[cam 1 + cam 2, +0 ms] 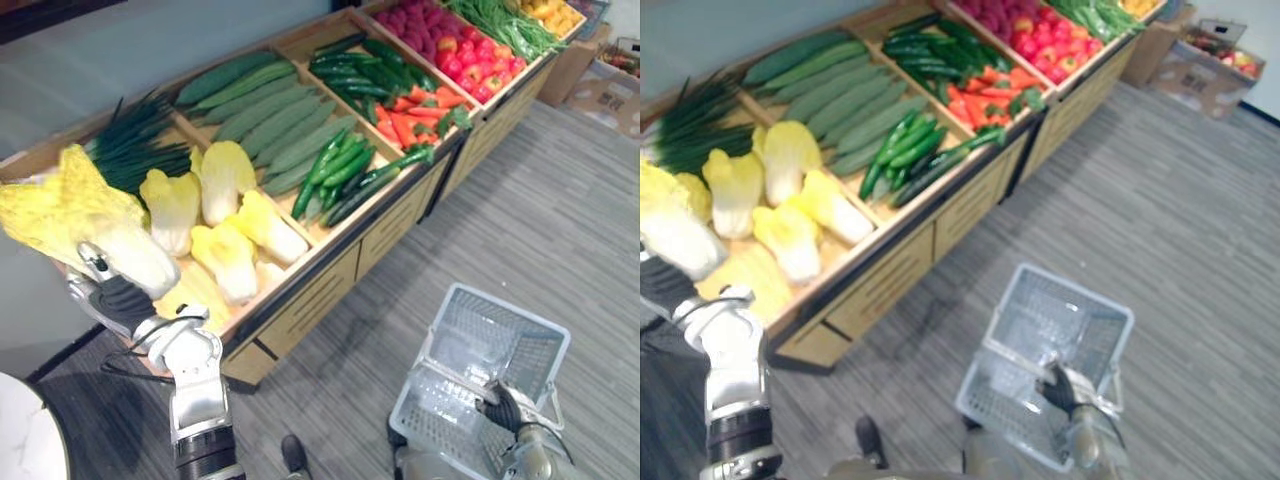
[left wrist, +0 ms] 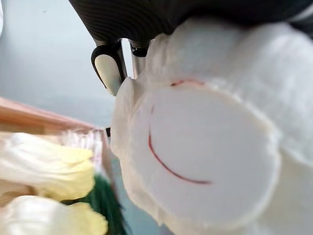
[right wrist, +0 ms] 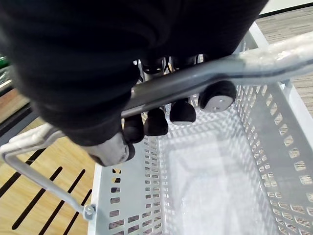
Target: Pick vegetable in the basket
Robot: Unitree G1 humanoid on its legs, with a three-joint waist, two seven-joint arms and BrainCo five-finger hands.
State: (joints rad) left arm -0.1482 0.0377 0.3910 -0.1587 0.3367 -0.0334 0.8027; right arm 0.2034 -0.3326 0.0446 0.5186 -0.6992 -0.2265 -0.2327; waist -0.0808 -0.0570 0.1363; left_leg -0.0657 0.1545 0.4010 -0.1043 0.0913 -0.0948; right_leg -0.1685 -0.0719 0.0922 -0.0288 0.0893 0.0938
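Observation:
My left hand (image 1: pixel 118 298) is shut on a napa cabbage (image 1: pixel 95 222) with yellow leaves and a white stalk, held up over the near left end of the wooden display. Its cut white base (image 2: pixel 210 156) sits right in front of the left wrist camera. My right hand (image 1: pixel 510 405) is shut on the handle (image 3: pixel 205 78) of a grey plastic basket (image 1: pixel 500 345), which hangs low at the right above the floor. The basket's inside (image 3: pixel 215 181) holds nothing.
Several more cabbages (image 1: pixel 225 215) lie in the near bin. Beyond are green onions (image 1: pixel 135 145), cucumbers (image 1: pixel 270 115), green peppers (image 1: pixel 340 165), carrots (image 1: pixel 410 120) and red fruit (image 1: pixel 470 55). Cardboard boxes (image 1: pixel 615 85) stand at the far right. A dark shoe (image 1: pixel 293 455) shows on the floor.

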